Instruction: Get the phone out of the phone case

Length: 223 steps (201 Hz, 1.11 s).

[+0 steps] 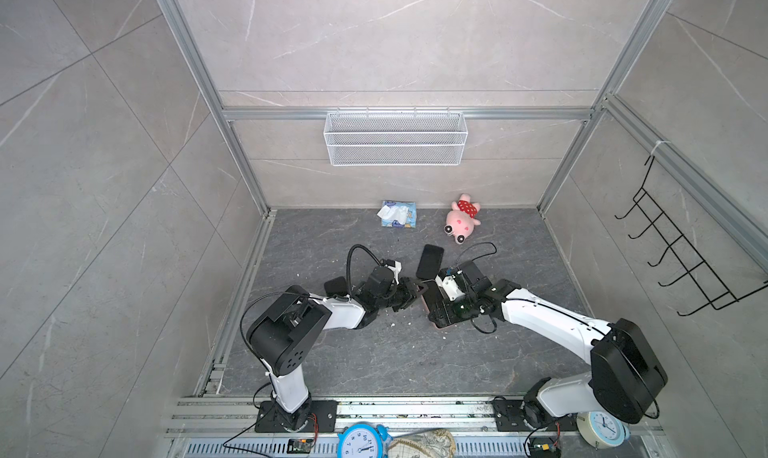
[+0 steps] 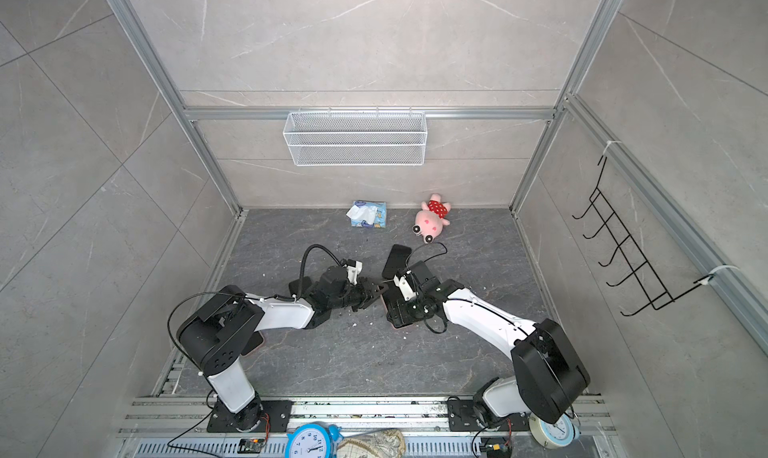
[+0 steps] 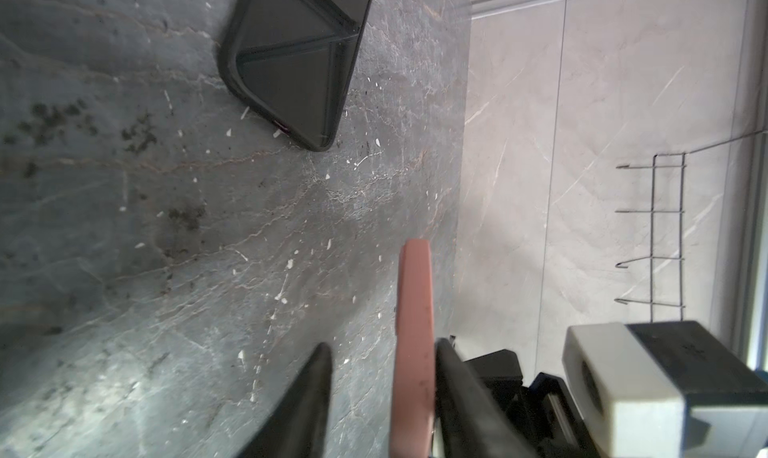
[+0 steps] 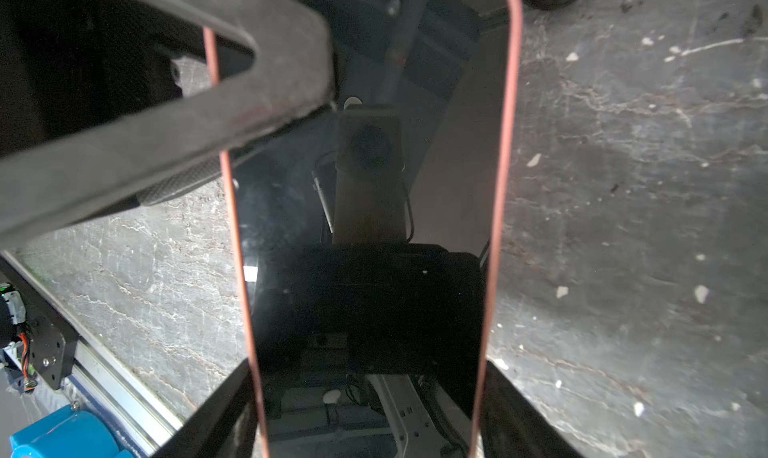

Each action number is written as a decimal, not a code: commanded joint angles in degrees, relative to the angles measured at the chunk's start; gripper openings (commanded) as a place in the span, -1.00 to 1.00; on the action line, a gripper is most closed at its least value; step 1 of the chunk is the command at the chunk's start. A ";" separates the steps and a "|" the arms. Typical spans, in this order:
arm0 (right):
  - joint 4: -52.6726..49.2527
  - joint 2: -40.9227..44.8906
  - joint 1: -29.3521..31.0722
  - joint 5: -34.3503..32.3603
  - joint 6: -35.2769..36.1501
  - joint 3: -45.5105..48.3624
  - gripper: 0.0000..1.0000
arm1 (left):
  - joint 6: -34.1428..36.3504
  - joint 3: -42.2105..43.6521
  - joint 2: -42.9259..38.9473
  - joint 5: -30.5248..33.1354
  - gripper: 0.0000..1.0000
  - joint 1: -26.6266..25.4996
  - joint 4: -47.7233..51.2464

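Phone (image 4: 365,194), black, seated in pink phone case (image 3: 413,310), extraction not yet done; right gripper (image 4: 370,377) clamps the case's sides, left gripper (image 3: 382,348) narrow, straddling its far left rim, one finger apart.

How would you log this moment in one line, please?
right gripper: clamping cased phone | left gripper: straddling pink case edge, not closed | removal: not yet done

Soft even overhead light in both top views, faint shadows on the tabletop (image 1: 374,352), wide-lens bowing at edges, wrist views dimmer, fingers (image 3: 307,402) of the left end effector (image 3: 383,346) blurred, phone (image 4: 365,227) screen mirroring reflections.
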<state>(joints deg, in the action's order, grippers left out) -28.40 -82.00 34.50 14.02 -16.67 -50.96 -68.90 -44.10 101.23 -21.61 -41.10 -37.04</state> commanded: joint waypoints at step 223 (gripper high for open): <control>63.05 17.57 6.48 6.94 -49.11 13.82 0.61 | -19.94 11.98 -38.50 42.47 -1.00 0.61 -15.86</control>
<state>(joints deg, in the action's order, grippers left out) 25.50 -62.43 40.60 20.21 -62.67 -37.04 -83.70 -30.92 65.45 16.56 -39.46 -47.11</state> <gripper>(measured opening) 0.834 0.108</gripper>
